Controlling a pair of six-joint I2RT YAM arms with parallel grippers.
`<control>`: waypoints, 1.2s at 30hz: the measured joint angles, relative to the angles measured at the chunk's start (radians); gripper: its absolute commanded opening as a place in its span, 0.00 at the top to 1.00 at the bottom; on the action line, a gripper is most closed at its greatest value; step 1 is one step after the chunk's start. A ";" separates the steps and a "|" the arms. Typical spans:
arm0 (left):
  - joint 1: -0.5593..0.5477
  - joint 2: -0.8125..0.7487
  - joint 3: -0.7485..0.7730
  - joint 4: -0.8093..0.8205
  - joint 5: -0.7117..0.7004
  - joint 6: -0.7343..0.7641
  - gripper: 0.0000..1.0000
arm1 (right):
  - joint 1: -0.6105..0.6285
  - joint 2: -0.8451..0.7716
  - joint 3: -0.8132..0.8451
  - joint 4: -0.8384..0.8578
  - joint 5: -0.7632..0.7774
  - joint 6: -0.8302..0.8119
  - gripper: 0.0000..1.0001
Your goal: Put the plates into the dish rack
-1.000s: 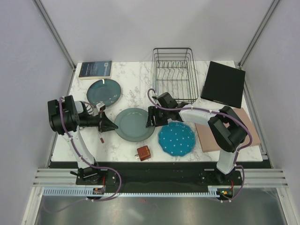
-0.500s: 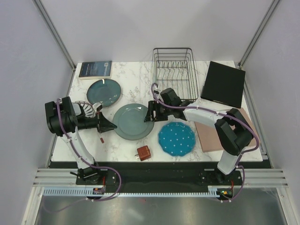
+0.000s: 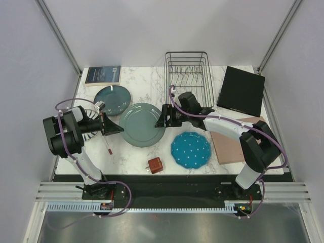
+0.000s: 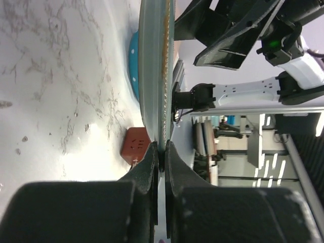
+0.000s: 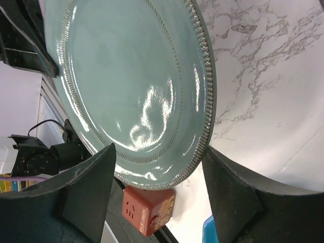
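Note:
My left gripper is shut on the left rim of the grey-green plate, which it holds tilted off the table. My right gripper is open at the plate's right rim, one finger on each side of it and neither pressing. The dark teal plate lies flat at the back left. At the front, the blue dotted plate also lies flat. A striped plate is partly hidden under my left arm. The dish rack stands at the back.
A red cube sits near the front edge, below the held plate. A black panel and a pink board lie on the right. A book rests at the back left corner.
The grey-green plate has risen and shifted toward the back in my left gripper's hold. My right gripper moved back with it and its jaws have spread wider.

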 measured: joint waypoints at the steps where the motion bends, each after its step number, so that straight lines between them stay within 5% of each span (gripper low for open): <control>1: -0.005 -0.017 0.010 0.000 -0.001 0.000 0.98 | -0.002 0.000 -0.003 0.003 -0.004 0.003 0.25; 16: -0.020 0.079 0.088 -0.003 0.002 0.012 0.98 | -0.040 -0.020 -0.028 0.061 -0.071 0.038 0.27; 36: -0.218 0.176 0.457 -0.010 0.025 -0.072 0.98 | -0.160 -0.074 -0.016 0.007 -0.082 -0.002 0.27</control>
